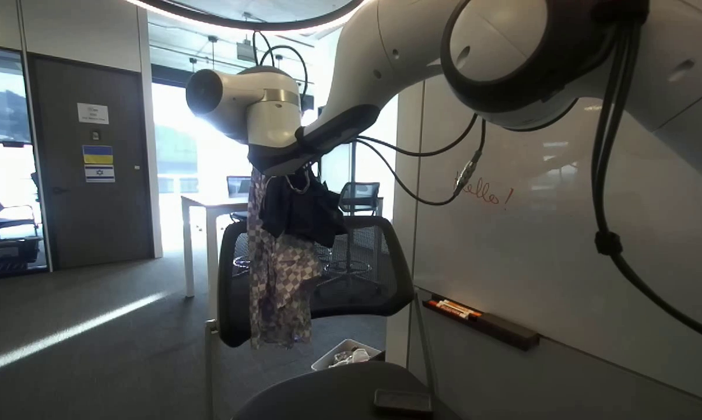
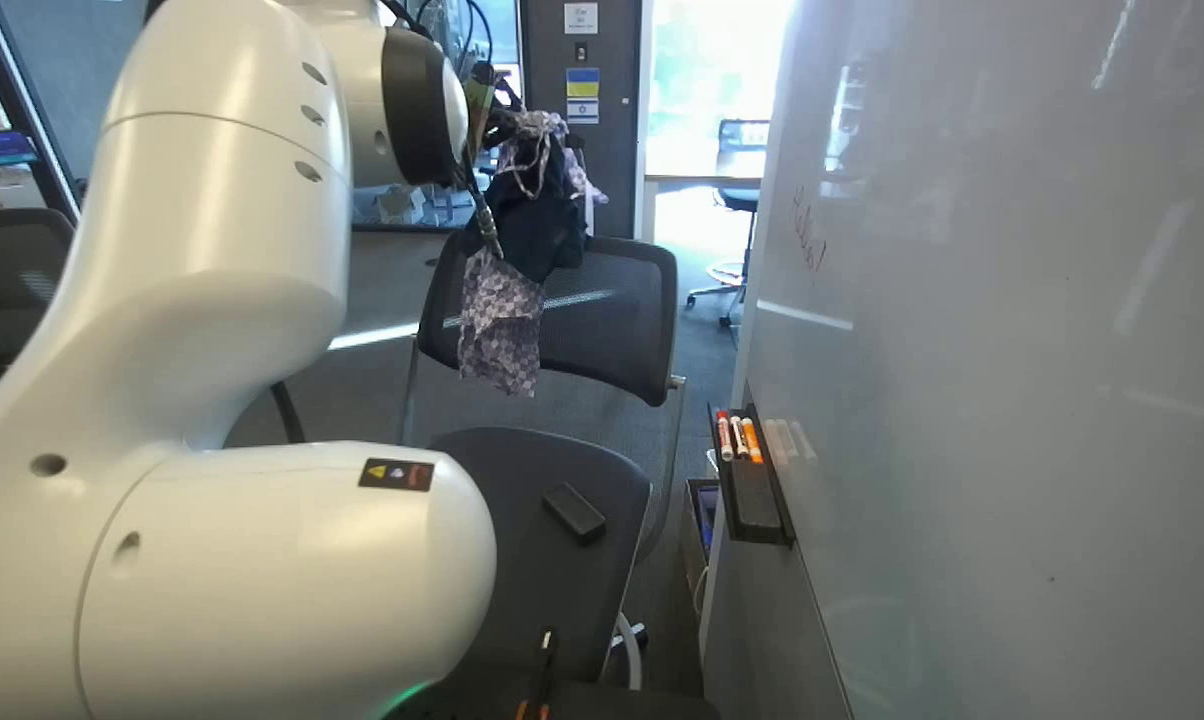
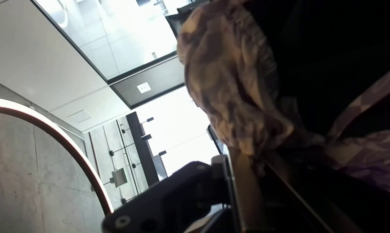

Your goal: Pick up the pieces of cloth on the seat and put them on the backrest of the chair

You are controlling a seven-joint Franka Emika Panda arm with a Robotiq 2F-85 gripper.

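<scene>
1. Near the middle of the frame in both exterior views, you have a checked cloth and a dark cloth hanging together in front of the chair's backrest; you cannot tell whether they touch it.
2. Low in the wrist view, your pincer is clenched on the bunched checked cloth; you cannot tell whether it also pinches the dark one.
3. Low centre of an exterior view, you see a pale bin with crumpled whitish contents, too small to name.
4. At that frame's left edge stands a black crate; you cannot make out what it holds.
5. Below and right of centre in both exterior views, your whiteboard tray carries markers and a dark eraser.
6. Toward the bottom of both, a dark block lies on the chair seat.
</scene>
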